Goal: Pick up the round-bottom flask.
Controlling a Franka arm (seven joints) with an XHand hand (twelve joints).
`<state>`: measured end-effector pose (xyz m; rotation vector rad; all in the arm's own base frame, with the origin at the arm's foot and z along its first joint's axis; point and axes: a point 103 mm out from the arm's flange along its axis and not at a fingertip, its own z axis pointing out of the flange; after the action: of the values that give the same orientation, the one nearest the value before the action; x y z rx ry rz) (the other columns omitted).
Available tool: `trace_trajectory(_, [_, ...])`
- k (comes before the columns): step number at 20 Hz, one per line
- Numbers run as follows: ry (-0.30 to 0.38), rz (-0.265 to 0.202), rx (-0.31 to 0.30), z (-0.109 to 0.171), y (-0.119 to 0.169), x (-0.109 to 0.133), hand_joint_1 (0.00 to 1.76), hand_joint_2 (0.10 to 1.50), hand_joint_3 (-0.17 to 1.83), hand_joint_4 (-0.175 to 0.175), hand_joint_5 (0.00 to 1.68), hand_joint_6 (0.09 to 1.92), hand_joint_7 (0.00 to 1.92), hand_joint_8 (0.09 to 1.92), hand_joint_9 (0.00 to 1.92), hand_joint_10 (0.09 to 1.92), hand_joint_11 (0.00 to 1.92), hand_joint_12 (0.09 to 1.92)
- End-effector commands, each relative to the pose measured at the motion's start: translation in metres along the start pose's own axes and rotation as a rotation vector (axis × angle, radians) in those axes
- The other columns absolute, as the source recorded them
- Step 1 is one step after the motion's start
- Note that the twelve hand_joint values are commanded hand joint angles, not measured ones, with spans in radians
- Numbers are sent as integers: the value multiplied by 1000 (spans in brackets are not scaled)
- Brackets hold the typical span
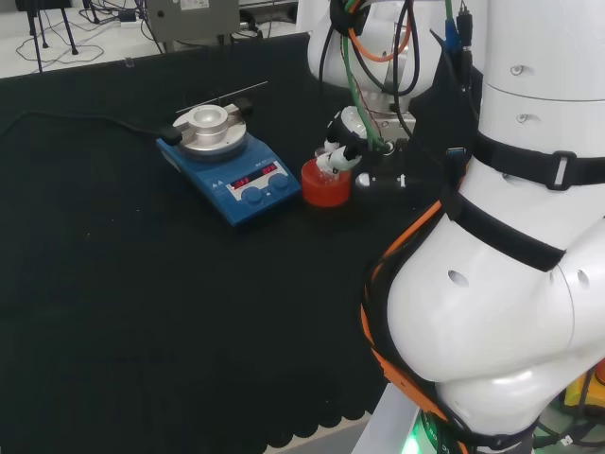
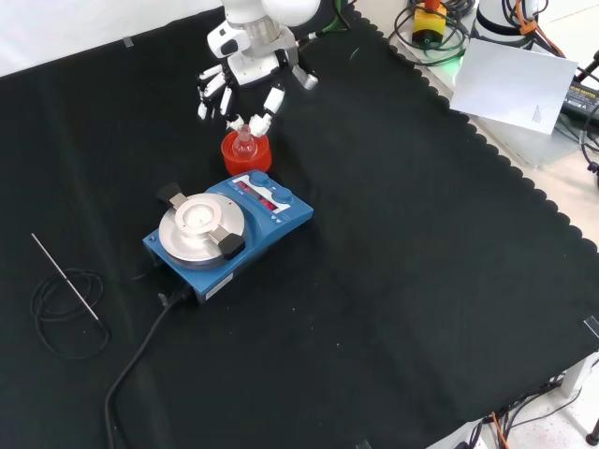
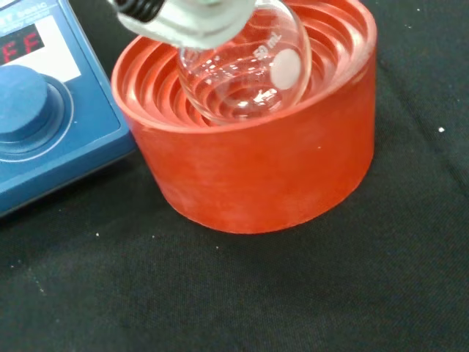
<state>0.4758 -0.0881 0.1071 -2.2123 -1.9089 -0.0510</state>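
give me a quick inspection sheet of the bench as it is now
surface: black cloth, scalloped edge, bare over most of it
job's things: clear round-bottom flask sits in the red ribbed stand, beside the blue hotplate stirrer
clutter: thin metal rod lying on the cloth
hand: the hand is at the flask's neck, fingers spread around it; grasp not clear
cables: black lead runs from the stirrer; a thin coil lies by the rod
surroundings: white sheet and cabling off the cloth's far corner in the front view
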Motion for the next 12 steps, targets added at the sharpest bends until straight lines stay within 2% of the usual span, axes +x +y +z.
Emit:
trace_trajectory(1, [5, 5, 11, 0, 0, -2, 914, 919, 303, -46, 857, 953, 284, 645, 387, 695, 0, 1263])
trace_trajectory(2, [6, 6, 16, 0, 0, -2, 903, 855, 404, -72, 805, 943, 277, 644, 378, 696, 0, 1257])
trace_trajectory(3, [6, 6, 19, 0, 0, -2, 896, 796, 493, -82, 740, 940, 267, 645, 367, 700, 0, 1247])
trace_trajectory(5, [0, 2, 21, 0, 0, -2, 885, 708, 603, -81, 599, 914, 243, 649, 341, 709, 0, 1221])
trace_trajectory(8, [-3, -2, 26, 1, 0, -1, 871, 646, 650, -75, 437, 819, 218, 653, 314, 719, 0, 1189])
trace_trajectory(12, [-2, -4, 19, 1, 1, -1, 858, 612, 663, -73, 357, 649, 196, 661, 293, 734, 0, 1163])
